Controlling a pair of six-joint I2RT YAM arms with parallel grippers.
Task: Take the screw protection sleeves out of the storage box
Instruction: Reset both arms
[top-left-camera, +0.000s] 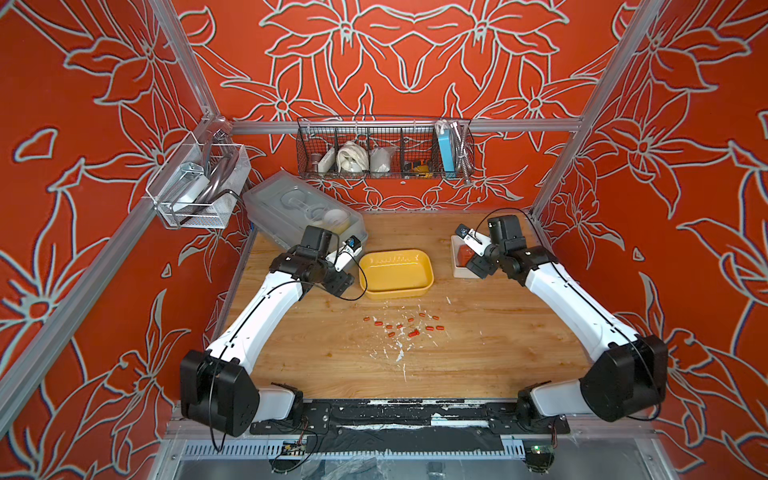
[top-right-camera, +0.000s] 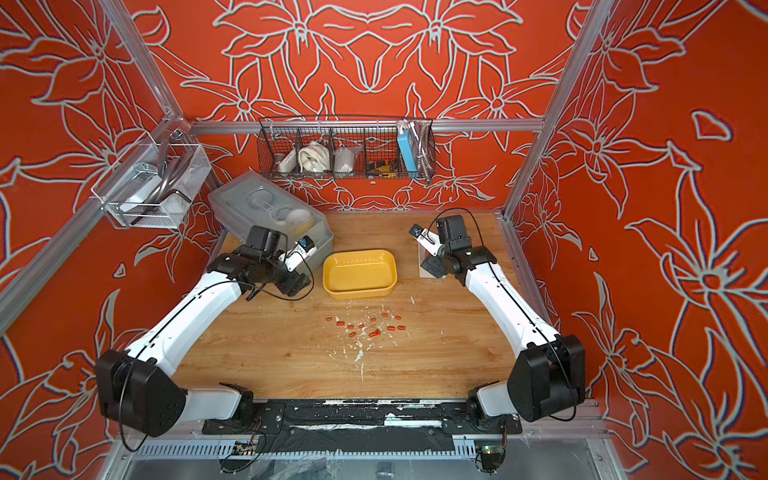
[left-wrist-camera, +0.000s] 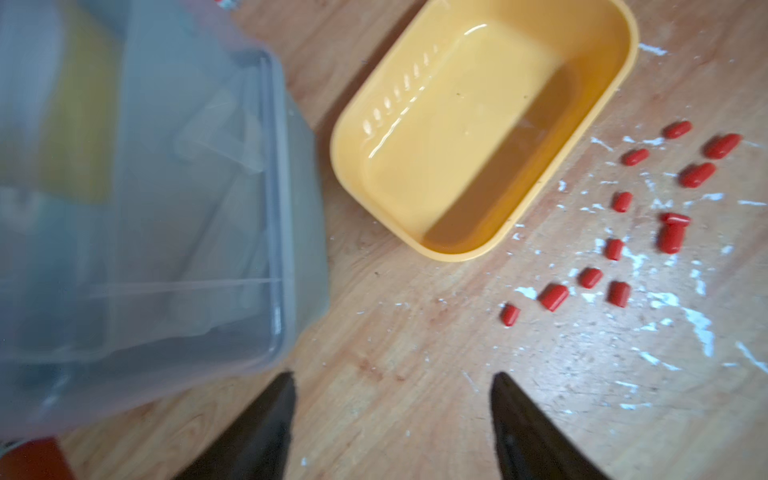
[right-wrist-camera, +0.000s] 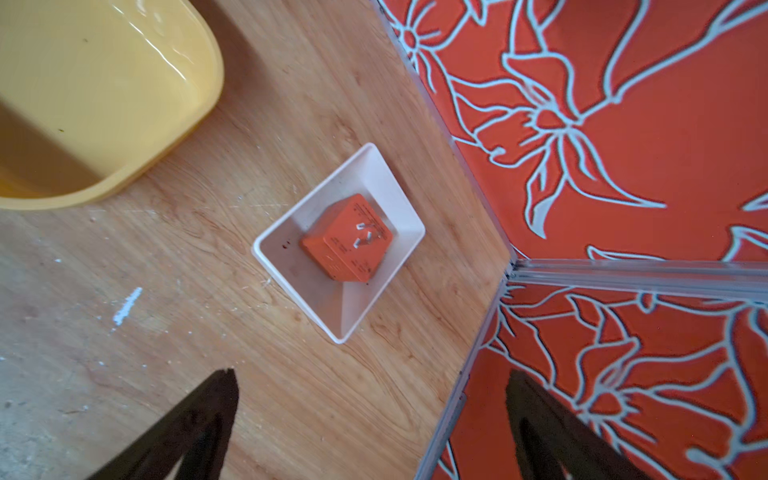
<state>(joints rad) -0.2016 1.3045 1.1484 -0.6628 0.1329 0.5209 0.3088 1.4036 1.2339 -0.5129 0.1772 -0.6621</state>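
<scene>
The wooden table (top-left-camera: 478, 353) fills the floor of the red flowered cell, its surface flecked with white scuffs around the middle. Two white and black arms reach in from the near edge, one along each side. At the far left corner sits a large clear lidded box (top-left-camera: 291, 203), turned at an angle. A wire basket (top-left-camera: 384, 149) of oddments hangs on the back rail above it. The storage box (top-left-camera: 395, 272), a shallow yellow tray, stands right way up near the table's middle toward the back, in both top views (top-right-camera: 359, 272). The left wrist view (left-wrist-camera: 469, 137) shows its floor as bare yellow. Toward the right wall stands a small white square bin (right-wrist-camera: 353, 307), partly hidden in a top view by the right arm. The left gripper (left-wrist-camera: 392, 378) is by the tray's left end, near a corner of the clear box. Its jaws are spread wide, with only bare wood showing between them. The right gripper (right-wrist-camera: 372, 374) is near the white bin, likewise released, with its jaws far apart and gripping nothing. Inside the bin lies an orange cube (right-wrist-camera: 347, 239), tilted on an edge. The screw protection sleeves (top-left-camera: 413, 333) are scattered on the table in front of the tray's near side, out of it and apart from both grippers. They form a loose band of tiny red capsules (top-right-camera: 375, 332) among the white flecks, and two of them touch (left-wrist-camera: 670, 237).
</scene>
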